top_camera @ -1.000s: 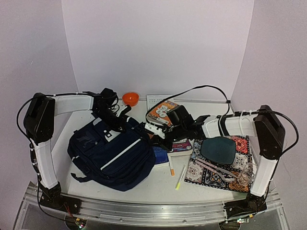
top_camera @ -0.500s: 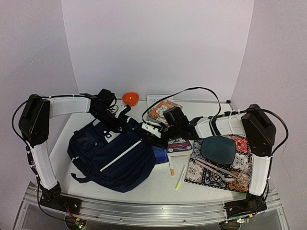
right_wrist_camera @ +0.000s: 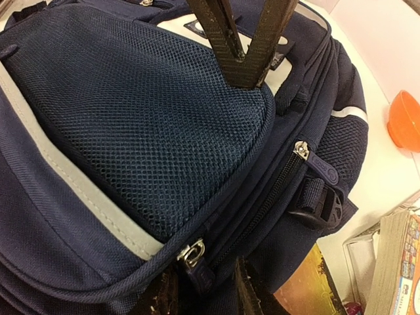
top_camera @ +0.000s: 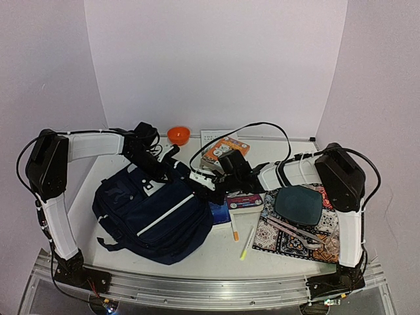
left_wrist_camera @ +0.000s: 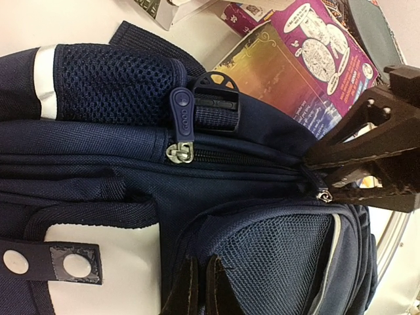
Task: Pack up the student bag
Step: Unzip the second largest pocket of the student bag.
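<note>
left fingers [left_wrist_camera: 185,289] pinched together on the bag [top_camera: 151,210] fabric, while right fingers [right_wrist_camera: 248,289] stood apart astride a zip pull [right_wrist_camera: 191,252].

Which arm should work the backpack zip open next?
Right. The right gripper straddles the zip slider on the student bag; the left gripper is shut on the bag's fabric, likely anchoring it.

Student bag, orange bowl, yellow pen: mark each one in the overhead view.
student bag [top_camera: 147,213], top external view, on its navy front panel.
orange bowl [top_camera: 178,135], top external view, on its orange body.
yellow pen [top_camera: 247,243], top external view, on the middle of its barrel.
</note>
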`<state>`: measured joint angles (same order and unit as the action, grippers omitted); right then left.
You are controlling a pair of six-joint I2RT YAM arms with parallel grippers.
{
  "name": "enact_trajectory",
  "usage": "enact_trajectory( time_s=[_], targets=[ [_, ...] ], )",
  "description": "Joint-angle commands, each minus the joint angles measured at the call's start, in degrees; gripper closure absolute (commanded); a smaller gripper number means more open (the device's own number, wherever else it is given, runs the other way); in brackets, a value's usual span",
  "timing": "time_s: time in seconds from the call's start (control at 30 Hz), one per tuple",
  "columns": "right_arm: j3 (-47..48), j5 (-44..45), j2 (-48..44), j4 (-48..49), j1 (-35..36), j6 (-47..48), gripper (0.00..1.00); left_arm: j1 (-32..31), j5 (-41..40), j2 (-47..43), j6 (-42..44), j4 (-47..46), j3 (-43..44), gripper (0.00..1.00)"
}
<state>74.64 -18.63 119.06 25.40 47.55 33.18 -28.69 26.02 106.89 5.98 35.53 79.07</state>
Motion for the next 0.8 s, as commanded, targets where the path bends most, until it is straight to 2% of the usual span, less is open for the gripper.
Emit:
enact_trajectory(
  time_s=[0.0, 0.13, 0.2, 0.3, 0.37, 0.57, 0.77],
  targets=[
    [2.7, 0.2, 3.0, 0.8, 0.1, 0.9, 0.71, -0.9, 4.5, -3.1, 0.4, 1.0, 0.1, 1.0],
    [3.7, -0.4, 3.7, 0.9, 0.1, 1.1, 0.77, -0.9, 3.9, -3.1, 0.5, 1.0, 0.0, 1.0],
    [3.3, -0.1, 3.1, 0.8, 0.1, 0.8, 0.86, -0.9, 2.3, -3.1, 0.2, 1.0, 0.3, 1.0],
    [1.1, 1.1, 0.7, 0.7, 0.0, 0.2, 0.96, -0.9, -2.0, -2.8, -0.5, 1.0, 1.0, 1.0],
    [-0.8, 2.0, -2.0, 0.5, 0.0, -0.4, 0.99, -0.8, -5.6, -2.4, -1.1, 1.0, 1.4, 1.0],
    [-3.9, 4.5, -9.7, -5.8, 0.0, -1.7, 1.0, 0.6, -15.1, -0.2, -4.8, 1.0, 3.1, 1.0],
    [-5.5, 6.5, -15.0, -11.9, 1.6, -3.2, 1.0, 1.5, -19.6, 2.1, -9.8, 0.4, 6.1, 1.0]
  ],
)
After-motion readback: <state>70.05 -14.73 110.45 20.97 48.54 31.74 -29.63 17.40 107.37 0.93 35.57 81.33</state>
